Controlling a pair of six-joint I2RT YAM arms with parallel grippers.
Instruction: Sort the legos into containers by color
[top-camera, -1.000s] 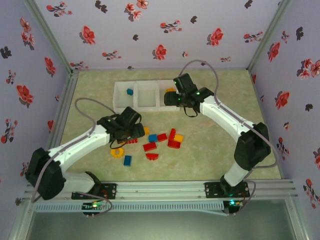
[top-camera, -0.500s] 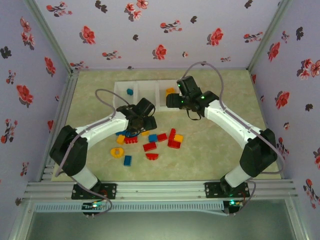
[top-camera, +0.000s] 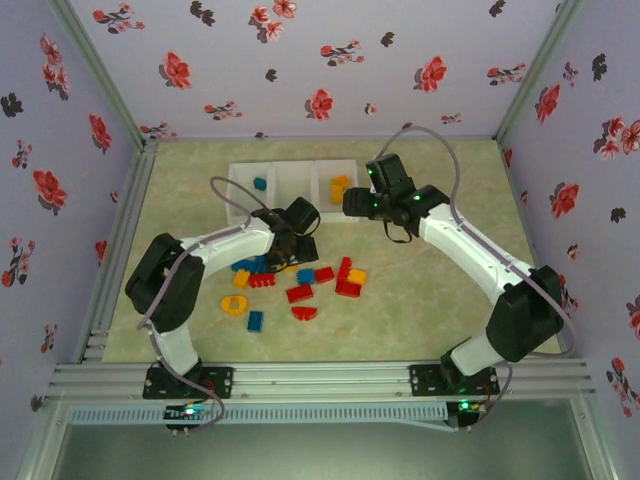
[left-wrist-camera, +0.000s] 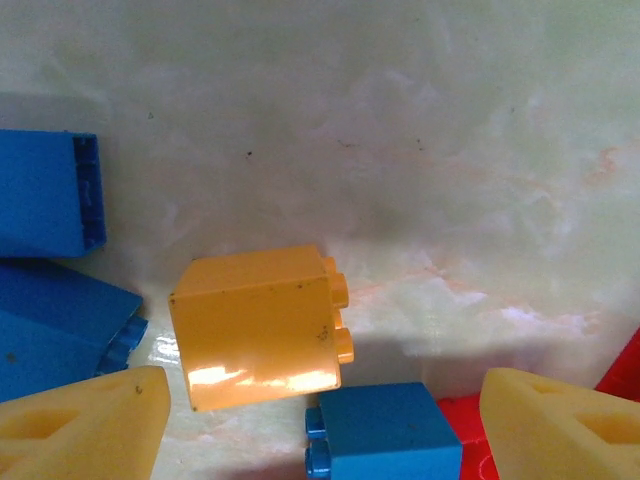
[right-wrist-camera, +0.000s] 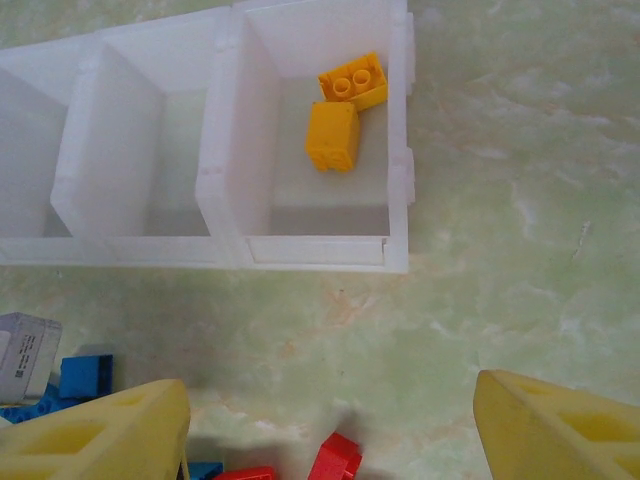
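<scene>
Left gripper (top-camera: 290, 240) now further right, over the loose legos (top-camera: 299, 293) on the tabletop (top-camera: 430, 300); right gripper (top-camera: 358, 203) drawn back from the containers (top-camera: 295, 185). Both jaws wide. Left wrist view: glossy yellow-orange brick (left-wrist-camera: 260, 325), studs sideways. Right wrist view: two yellow bricks (right-wrist-camera: 340, 115) in the right-end bin (right-wrist-camera: 320, 250).

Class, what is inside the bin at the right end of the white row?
Two yellow-orange legos lie touching near the far wall of the right-end bin: a studs-up brick and a tipped brick. The bin floor around them is bare.
</scene>
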